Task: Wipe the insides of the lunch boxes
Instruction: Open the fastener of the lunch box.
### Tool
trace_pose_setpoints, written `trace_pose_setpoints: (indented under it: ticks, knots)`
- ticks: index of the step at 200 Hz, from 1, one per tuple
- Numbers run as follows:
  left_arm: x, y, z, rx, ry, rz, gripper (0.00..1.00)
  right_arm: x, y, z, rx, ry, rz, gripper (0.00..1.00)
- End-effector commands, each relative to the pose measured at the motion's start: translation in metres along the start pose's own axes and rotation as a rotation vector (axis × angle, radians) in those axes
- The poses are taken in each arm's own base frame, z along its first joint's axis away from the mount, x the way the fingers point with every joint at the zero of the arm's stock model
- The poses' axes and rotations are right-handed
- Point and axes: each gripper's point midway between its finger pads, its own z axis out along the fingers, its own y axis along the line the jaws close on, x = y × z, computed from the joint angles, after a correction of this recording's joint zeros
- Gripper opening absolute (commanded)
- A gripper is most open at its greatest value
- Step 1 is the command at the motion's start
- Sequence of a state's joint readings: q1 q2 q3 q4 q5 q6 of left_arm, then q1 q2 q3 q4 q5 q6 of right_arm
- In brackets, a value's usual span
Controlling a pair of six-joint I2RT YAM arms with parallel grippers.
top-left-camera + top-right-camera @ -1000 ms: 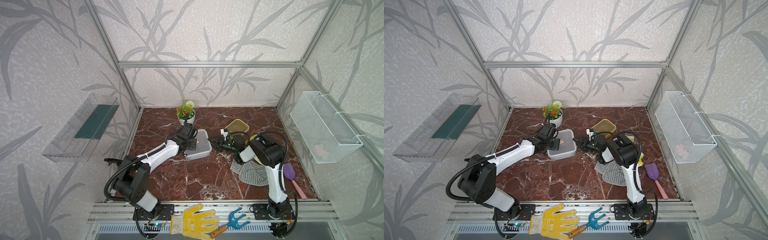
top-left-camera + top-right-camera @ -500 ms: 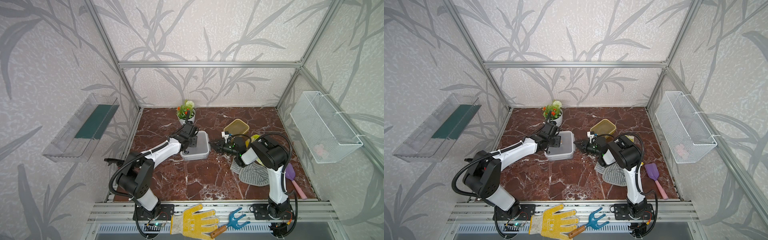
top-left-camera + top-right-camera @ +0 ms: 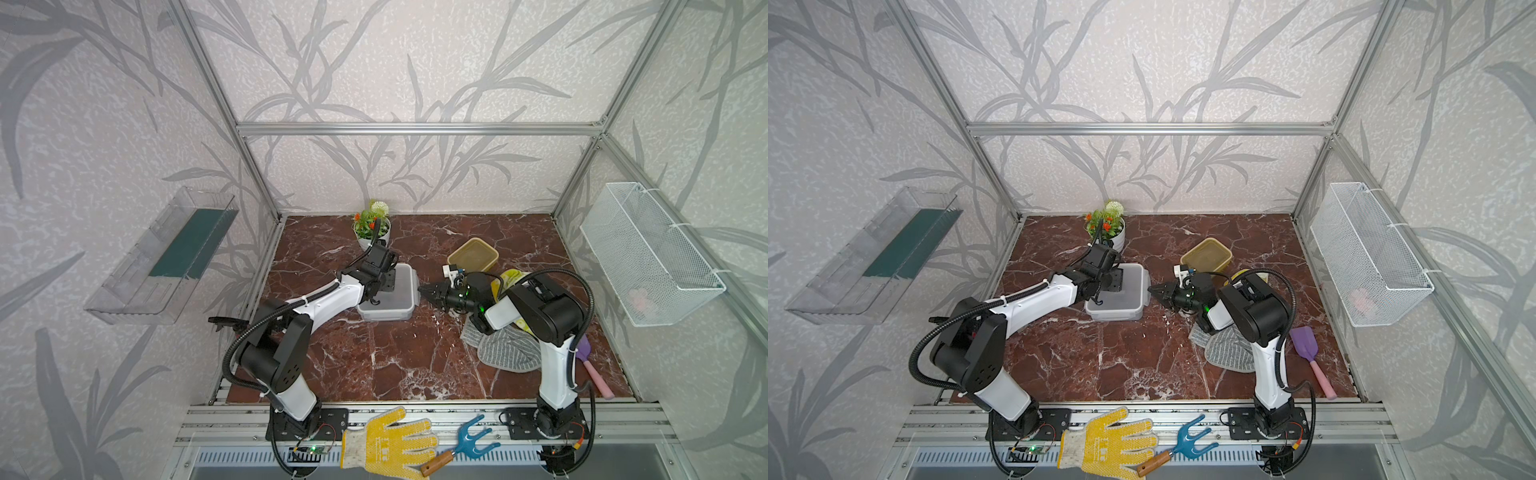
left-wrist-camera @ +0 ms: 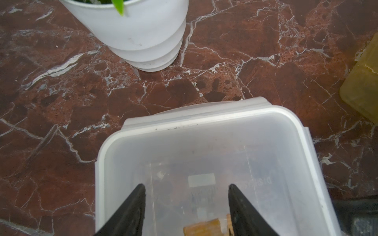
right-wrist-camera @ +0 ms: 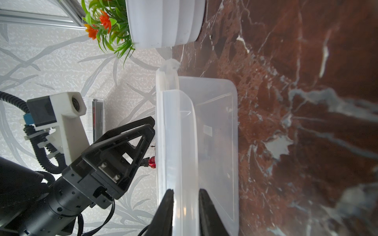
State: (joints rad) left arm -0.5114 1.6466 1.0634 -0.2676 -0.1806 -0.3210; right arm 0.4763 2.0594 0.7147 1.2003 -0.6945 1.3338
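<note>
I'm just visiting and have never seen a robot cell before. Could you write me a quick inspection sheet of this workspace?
Surface: red marble tabletop, veined.
Job's things: clear lunch box lidded, mid-table; amber lunch box behind, lidded.
Clutter: flower pot, grey cloth, purple scoop, yellow glove, blue hand fork.
Grippers: left gripper open over the lid; right gripper clamped on the lid's edge.
Cables: black hoses looped along both arms.
Surroundings: wire basket, clear wall tray.

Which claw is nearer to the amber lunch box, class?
Right. The right claw sits at the clear lunch box's edge, just in front of the amber lunch box. The left claw is over the clear box's far side, farther away.
</note>
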Motion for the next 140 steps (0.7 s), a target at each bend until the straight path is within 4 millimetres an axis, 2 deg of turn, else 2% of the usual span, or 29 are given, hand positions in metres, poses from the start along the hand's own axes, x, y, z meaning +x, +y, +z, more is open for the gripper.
trace_pose_setpoints:
  ticks: [1,26,55,75,100,140]
  knots:
    - [0.060,0.012,-0.006,-0.018,0.193,0.003,0.64,-0.001,0.014,-0.005,-0.039,0.012,-0.059,0.26]
    - [0.039,0.013,-0.028,-0.004,0.118,-0.044,0.66,0.000,0.021,-0.003,-0.045,0.033,-0.078,0.30]
    - [0.016,0.026,-0.061,-0.027,0.000,-0.115,0.72,0.001,0.003,0.000,0.008,0.045,-0.072,0.41]
    - [0.008,0.035,-0.081,-0.027,-0.069,-0.147,0.79,0.001,0.000,0.005,-0.018,0.056,-0.060,0.46]
    - [0.015,0.050,-0.087,-0.032,-0.076,-0.200,0.86,0.002,0.013,0.007,-0.057,0.063,-0.072,0.50]
    - [0.043,0.075,-0.070,0.007,-0.004,-0.360,0.86,0.004,0.037,0.006,-0.064,0.073,-0.119,0.50]
